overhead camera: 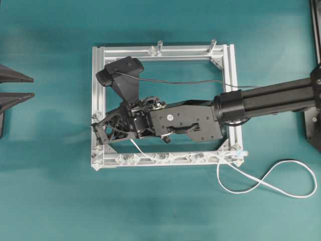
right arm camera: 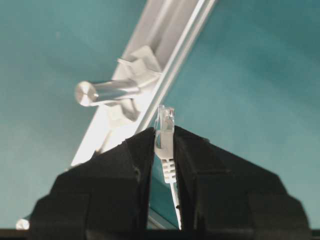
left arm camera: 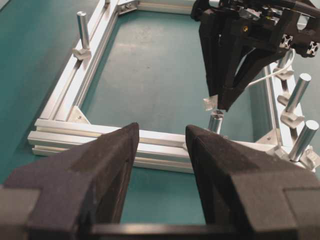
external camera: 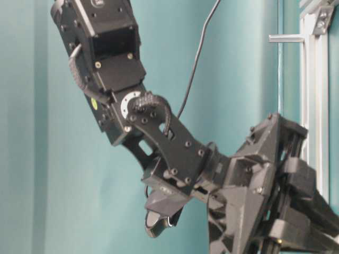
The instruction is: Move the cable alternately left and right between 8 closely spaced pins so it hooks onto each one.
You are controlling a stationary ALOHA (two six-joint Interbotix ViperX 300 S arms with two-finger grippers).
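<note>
My right gripper (overhead camera: 96, 128) reaches across the silver frame (overhead camera: 160, 50) to its left rail and is shut on the cable's small white plug (right arm camera: 165, 125). In the right wrist view the plug tip pokes out past the fingertips, just beside a grey metal post (right arm camera: 107, 91) on the rail. The white cable (overhead camera: 235, 192) trails back from the gripper to the near rail, follows the row of grey metal pins (overhead camera: 135, 158), and loops on the table at the right. My left gripper (overhead camera: 33, 86) hangs open and empty left of the frame, facing the right gripper (left arm camera: 220, 100).
Two grey posts (overhead camera: 159, 46) stand on the far rail. More upright posts (left arm camera: 297, 92) line the rail by the right gripper. The right arm (overhead camera: 271, 98) spans the frame's middle. A black wire (overhead camera: 190, 82) crosses the inside of the frame.
</note>
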